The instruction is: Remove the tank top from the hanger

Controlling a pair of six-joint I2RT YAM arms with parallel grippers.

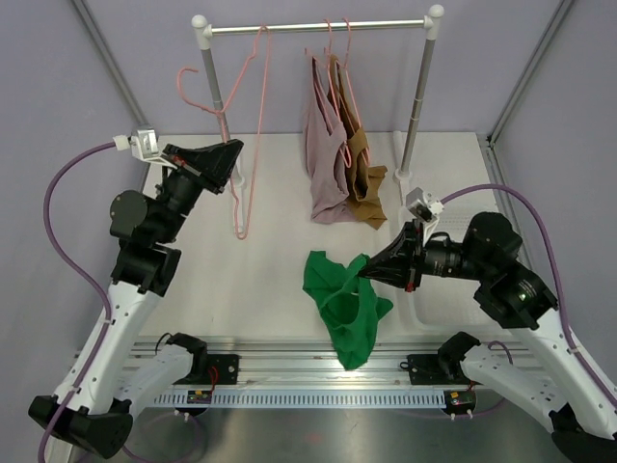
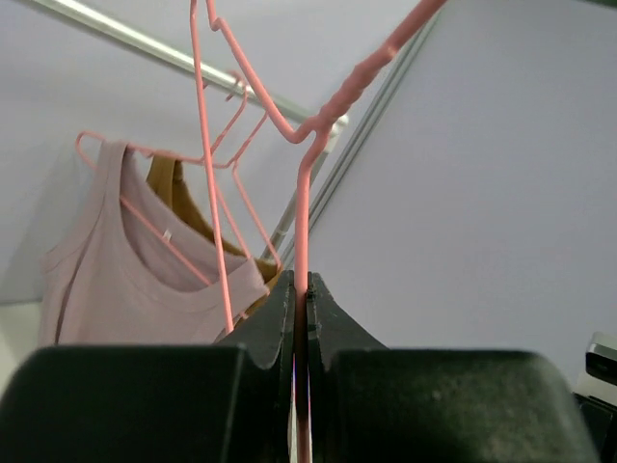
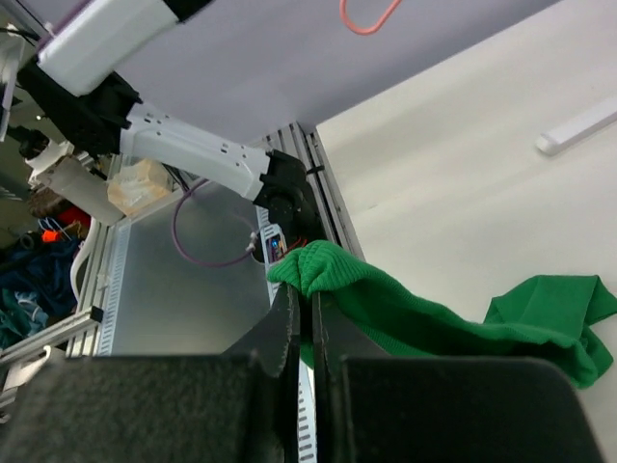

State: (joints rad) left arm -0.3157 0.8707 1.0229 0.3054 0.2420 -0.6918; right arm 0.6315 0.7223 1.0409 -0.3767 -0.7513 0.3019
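Observation:
The green tank top (image 1: 344, 311) is off the hanger and hangs crumpled over the table. My right gripper (image 1: 364, 272) is shut on a fold of it; the right wrist view shows the knit (image 3: 434, 313) pinched between the jaws of that gripper (image 3: 310, 297). The bare pink hanger (image 1: 253, 125) is off the rail. My left gripper (image 1: 234, 154) is shut on its wire, and the left wrist view shows the hanger wire (image 2: 303, 212) clamped between the jaws of that gripper (image 2: 302, 294).
The rack's rail (image 1: 386, 24) stands at the back on two posts. A mauve top (image 1: 323, 145) and a brown top (image 1: 363, 164) hang on pink hangers at its middle. The aluminium rail (image 1: 308, 371) runs along the front.

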